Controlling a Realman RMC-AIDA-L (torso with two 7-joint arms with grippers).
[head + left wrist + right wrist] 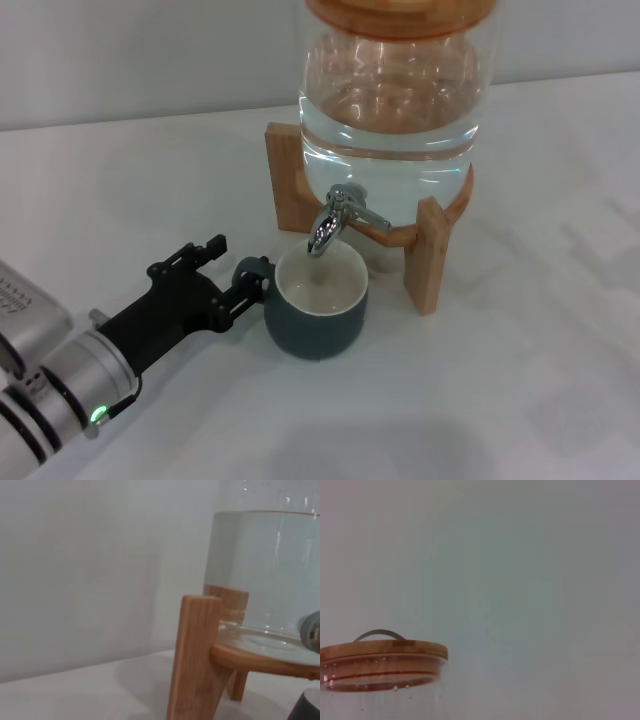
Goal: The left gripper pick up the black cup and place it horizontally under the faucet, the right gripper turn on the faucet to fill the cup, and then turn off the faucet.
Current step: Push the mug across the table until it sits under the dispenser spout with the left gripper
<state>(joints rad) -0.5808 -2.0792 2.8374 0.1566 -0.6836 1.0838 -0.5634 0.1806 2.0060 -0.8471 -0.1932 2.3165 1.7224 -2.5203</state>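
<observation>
While the small slate-black cup stands upright under the chrome faucet, the black left end effector opens at its handle.

No readable text, labels, brands, numbers or signs on anything.

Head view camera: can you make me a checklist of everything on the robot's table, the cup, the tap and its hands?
Surface: white table, bare around the stand.
Black cup: upright under the faucet, looks empty.
Glass jar: holds water, on a wooden stand, wooden lid on.
Clutter: nothing seen.
Left gripper: opening at the cup's handle.
Right gripper: not in view.
Cables: a short black one on the left wrist.
Surroundings: plain pale wall.
</observation>
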